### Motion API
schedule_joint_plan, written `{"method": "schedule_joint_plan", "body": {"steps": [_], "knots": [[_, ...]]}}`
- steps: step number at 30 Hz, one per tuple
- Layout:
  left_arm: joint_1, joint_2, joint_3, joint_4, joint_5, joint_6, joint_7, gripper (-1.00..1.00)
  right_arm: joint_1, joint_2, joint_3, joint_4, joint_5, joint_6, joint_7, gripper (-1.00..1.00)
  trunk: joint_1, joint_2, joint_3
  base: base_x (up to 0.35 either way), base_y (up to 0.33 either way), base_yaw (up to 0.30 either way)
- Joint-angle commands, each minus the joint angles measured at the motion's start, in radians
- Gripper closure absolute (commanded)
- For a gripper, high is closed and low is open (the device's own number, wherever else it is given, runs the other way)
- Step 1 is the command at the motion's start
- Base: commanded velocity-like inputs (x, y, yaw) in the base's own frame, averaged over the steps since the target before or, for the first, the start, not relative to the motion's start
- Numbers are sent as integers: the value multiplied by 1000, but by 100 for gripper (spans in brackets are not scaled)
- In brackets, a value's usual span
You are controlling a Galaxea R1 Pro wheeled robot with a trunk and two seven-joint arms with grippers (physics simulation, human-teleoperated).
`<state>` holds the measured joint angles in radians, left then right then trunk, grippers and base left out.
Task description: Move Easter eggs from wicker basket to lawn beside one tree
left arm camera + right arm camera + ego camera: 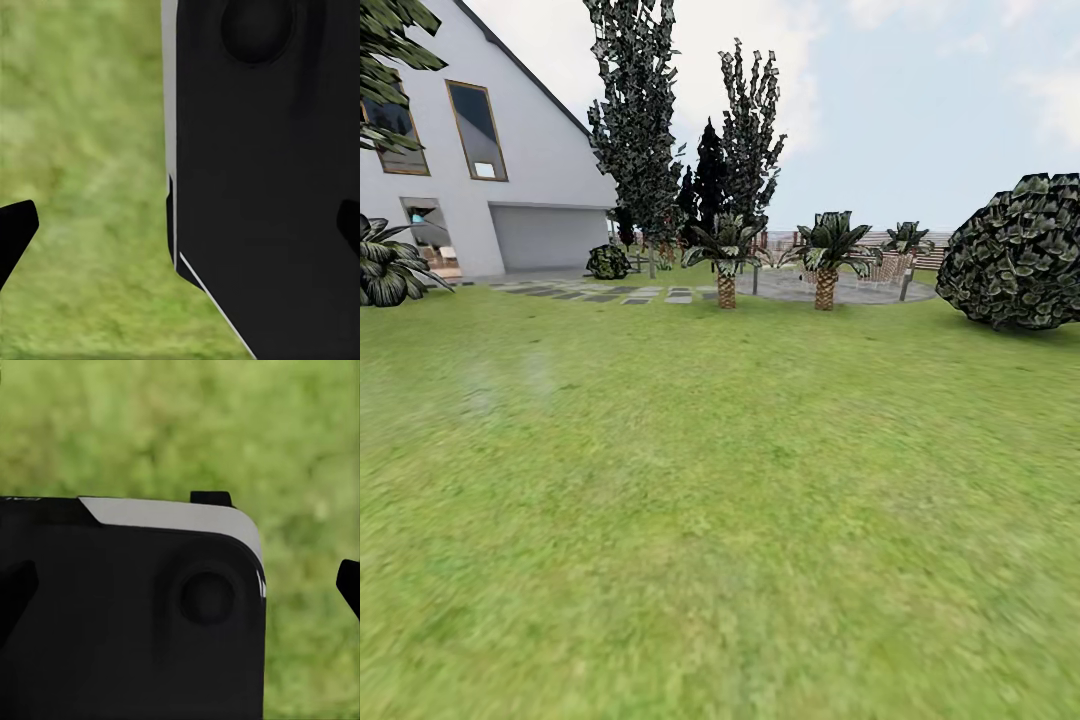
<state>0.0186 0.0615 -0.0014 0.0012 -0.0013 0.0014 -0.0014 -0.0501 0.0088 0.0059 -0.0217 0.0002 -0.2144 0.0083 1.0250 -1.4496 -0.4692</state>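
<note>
Crossing lawn [720, 520]; both hands open, empty. Risk: heading to palms [727, 262], missing basket, wrong tree.

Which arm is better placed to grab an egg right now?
Neither yet: the lawn ahead holds no basket or eggs. Left gripper and right gripper both hang open over grass beside the robot's dark body.

No text, label, brand, number or sign can be read anywhere, whether on the white house [510, 150] beyond the lawn [720, 520] or on the black robot body [127, 615] seen from the wrists.
</note>
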Motion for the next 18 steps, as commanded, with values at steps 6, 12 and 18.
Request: {"method": "schedule_joint_plan", "body": {"steps": [6,12,18], "knots": [[0,1,0,0,0,0,0,-100,-1,-2,-1,2,1,-3,-1,-100,0,0,-1,0,0,0],[0,0,0,0,0,0,0,-100,-1,-2,-1,2,2,-3,-1,-100,0,0,-1,0,0,0],[0,0,0,0,0,0,0,-100,-1,-4,1,2,5,-6,-1,-100,0,0,-1,0,0,0]]}}
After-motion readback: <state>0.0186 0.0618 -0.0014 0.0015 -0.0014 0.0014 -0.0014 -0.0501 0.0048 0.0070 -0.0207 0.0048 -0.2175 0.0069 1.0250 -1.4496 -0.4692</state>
